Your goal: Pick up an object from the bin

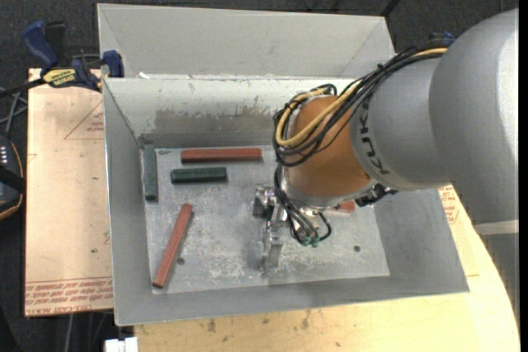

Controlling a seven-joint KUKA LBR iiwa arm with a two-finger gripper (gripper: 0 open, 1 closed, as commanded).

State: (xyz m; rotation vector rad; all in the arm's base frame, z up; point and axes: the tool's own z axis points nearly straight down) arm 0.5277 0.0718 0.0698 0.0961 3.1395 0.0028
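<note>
- Gripper (271, 253): points down at the floor of the grey metal bin (124, 202), in the lower middle of it. Its tip is at or just above bare metal. Whether it is spread or pressed together I cannot tell from where I stand, and I see nothing held in it.
- Arm (462, 111): a thick silver-grey limb coming in from the right, high over the bin's right half and bent downward at the wrist.
- Orange cover (322, 148): rounded, sitting on the wrist directly above the gripper, over the bin's centre-right.
- Cables (289, 115): yellow and black, looped across the top and left of the orange cover. More thin wires hang beside the gripper's body.
- Slanted red-brown bar (172, 246): lower left of the floor, lying flat on a diagonal. It is to the gripper's left and clearly apart from it.
- Dark green bar (198, 175): short, lying flat crosswise, in the upper left.
- Long red-brown bar (221, 153): flat, crosswise, just behind the dark green bar.
- Grey bar (149, 174): flat, running front to back along the left wall's foot.
</note>
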